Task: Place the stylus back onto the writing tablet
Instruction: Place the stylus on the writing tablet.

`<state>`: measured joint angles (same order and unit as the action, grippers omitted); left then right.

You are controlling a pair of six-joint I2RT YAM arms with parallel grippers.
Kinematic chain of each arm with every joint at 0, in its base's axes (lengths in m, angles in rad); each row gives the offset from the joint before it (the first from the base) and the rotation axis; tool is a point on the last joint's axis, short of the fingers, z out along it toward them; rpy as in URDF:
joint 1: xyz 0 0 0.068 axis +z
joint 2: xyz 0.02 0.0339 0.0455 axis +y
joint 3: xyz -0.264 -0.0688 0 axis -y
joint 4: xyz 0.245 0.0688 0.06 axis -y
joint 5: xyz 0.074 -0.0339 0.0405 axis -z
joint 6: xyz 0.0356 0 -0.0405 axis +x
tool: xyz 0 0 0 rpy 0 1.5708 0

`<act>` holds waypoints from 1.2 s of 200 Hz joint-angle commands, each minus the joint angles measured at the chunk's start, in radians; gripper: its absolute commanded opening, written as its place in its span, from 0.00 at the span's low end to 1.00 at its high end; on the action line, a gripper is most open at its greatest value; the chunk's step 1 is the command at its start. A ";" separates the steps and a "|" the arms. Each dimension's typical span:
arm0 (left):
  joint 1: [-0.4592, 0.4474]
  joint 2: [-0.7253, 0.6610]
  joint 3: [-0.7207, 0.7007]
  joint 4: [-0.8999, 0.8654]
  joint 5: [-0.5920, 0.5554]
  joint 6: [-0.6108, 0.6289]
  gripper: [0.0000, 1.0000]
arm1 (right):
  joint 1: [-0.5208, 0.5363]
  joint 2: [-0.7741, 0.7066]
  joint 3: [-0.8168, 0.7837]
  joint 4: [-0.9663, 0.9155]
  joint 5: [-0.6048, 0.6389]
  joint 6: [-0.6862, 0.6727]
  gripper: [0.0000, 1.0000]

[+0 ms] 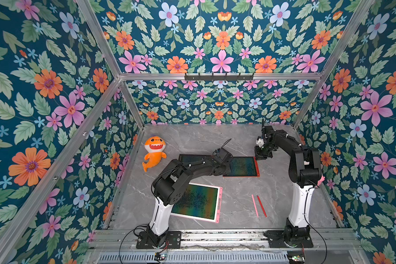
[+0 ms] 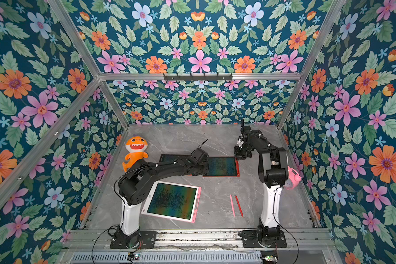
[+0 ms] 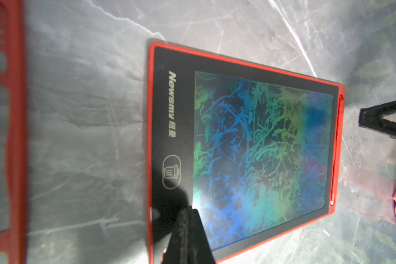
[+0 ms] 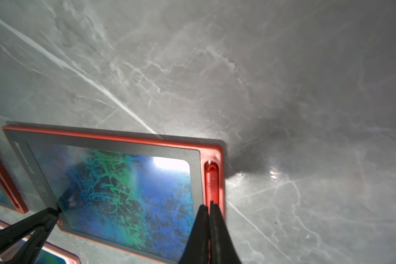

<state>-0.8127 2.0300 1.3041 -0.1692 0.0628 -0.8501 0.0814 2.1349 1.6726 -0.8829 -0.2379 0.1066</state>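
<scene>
The red-framed writing tablet [image 1: 241, 166] [image 2: 222, 166] lies flat mid-table, its screen covered in coloured scribbles. A red stylus [image 4: 212, 180] [image 3: 336, 146] lies in the slot along the tablet's right edge. My right gripper [image 4: 209, 203] [image 1: 260, 157] is shut, its tips right over the stylus in the slot; only a thin red line shows between the fingers. My left gripper [image 3: 189, 210] is shut with nothing in it, tips down on the dark border of the tablet [image 3: 261, 148] beside the trash-can icon, at the opposite end from the slot.
A pink-framed tablet [image 1: 197, 201] lies at the front left, partly under the left arm. A loose pink stylus [image 1: 254, 205] and a loose red stylus [image 1: 261, 206] lie side by side at the front right. A dark tablet [image 1: 192, 157], an orange shark plush [image 1: 154, 153] and a pink clock [image 2: 293, 178] stand around.
</scene>
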 commanded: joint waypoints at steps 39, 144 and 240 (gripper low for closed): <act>-0.001 0.032 0.011 -0.065 0.005 -0.006 0.00 | 0.003 -0.004 -0.031 -0.027 0.029 -0.007 0.04; 0.000 0.047 0.023 -0.065 0.012 -0.007 0.00 | 0.075 0.093 -0.004 -0.106 0.294 0.010 0.00; 0.000 0.034 0.002 -0.046 0.010 -0.012 0.00 | 0.014 -0.137 -0.075 -0.007 0.122 0.130 0.00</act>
<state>-0.8135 2.0609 1.3186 -0.1116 0.0834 -0.8612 0.1028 2.0327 1.6207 -0.9314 -0.0193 0.1993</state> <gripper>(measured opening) 0.059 0.052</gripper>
